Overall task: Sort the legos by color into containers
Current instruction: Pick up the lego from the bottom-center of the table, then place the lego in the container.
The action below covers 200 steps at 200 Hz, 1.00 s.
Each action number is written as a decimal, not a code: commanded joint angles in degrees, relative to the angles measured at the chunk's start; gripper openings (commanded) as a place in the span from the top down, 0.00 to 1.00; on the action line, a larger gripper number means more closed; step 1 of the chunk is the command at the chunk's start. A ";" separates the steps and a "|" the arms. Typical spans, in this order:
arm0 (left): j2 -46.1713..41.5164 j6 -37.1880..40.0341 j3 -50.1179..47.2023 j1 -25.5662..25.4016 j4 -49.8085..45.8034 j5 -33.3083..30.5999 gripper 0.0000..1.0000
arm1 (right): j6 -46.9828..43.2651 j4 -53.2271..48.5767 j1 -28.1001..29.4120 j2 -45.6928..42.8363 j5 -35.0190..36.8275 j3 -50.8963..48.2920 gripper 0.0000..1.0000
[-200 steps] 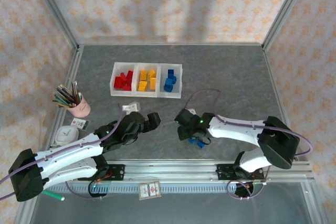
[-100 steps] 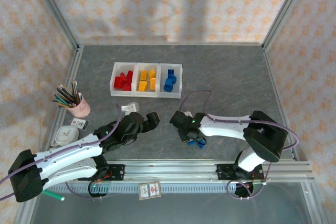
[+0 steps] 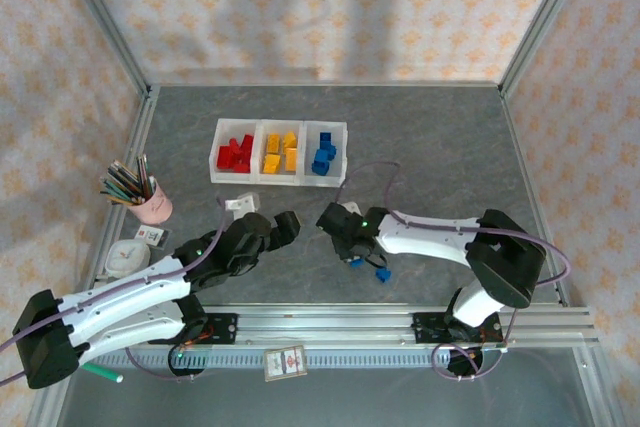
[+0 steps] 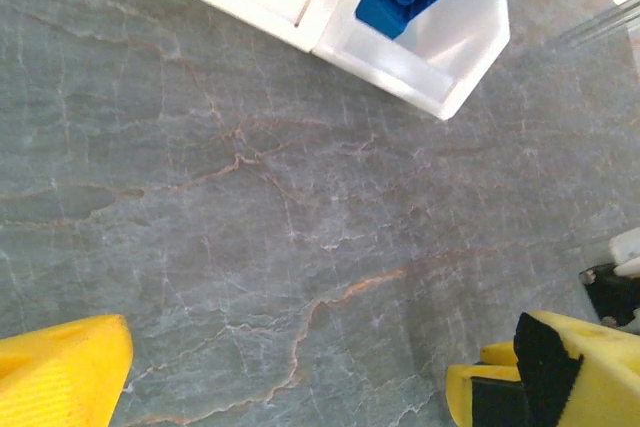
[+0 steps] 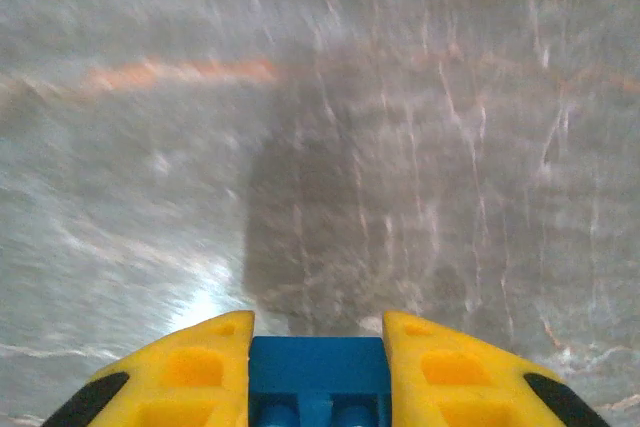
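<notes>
While both arms reach inward from the near edge, the grey veined surface (image 3: 440, 147) carries everything else.

Left arm (image 3: 130, 292): white, stretched toward the middle. Right arm (image 3: 440, 237): white, bent back toward the middle from the right side.

Containers (image 3: 278, 183): one low white tray of three compartments, lying far of both pincers, toward the back left of centre. Left compartment holds red legos (image 3: 235, 155), the middle one yellow-orange legos (image 3: 281, 153), the right one blue legos (image 3: 324, 155). The left wrist view shows the tray's right-hand corner with a blue piece inside.

Pink cup (image 3: 153, 207): stands near the left edge with pencils in it, well apart from the tray.

Left pincer (image 3: 285, 227): released, jaws spread wide with bare surface between the yellow fingers (image 4: 60, 367); nothing held. It hangs near of the tray.

Right pincer (image 3: 352, 252): clenched on a blue brick (image 5: 318, 377). In the right wrist view the brick sits squarely between the two yellow tips, both tips pressed against its sides, with the surface beyond it blurred.

Second blue brick (image 3: 382, 274): lies loose on the surface, just beside the right pincer on its near right, not touching it.
</notes>
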 commanded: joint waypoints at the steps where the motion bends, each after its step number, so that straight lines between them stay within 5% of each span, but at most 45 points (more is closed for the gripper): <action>1: -1.65 2.85 3.36 0.11 -3.63 -4.01 0.01 | -0.62 -0.83 -0.38 -0.67 4.00 4.71 0.80; 81: -5.01 8.86 5.28 10.35 -5.24 -0.14 0.01 | -6.57 -1.90 -6.19 7.82 5.34 27.50 0.79; 200: -0.81 13.44 7.79 15.62 -1.01 0.62 0.01 | -7.62 -6.91 -18.33 35.33 3.29 60.45 0.77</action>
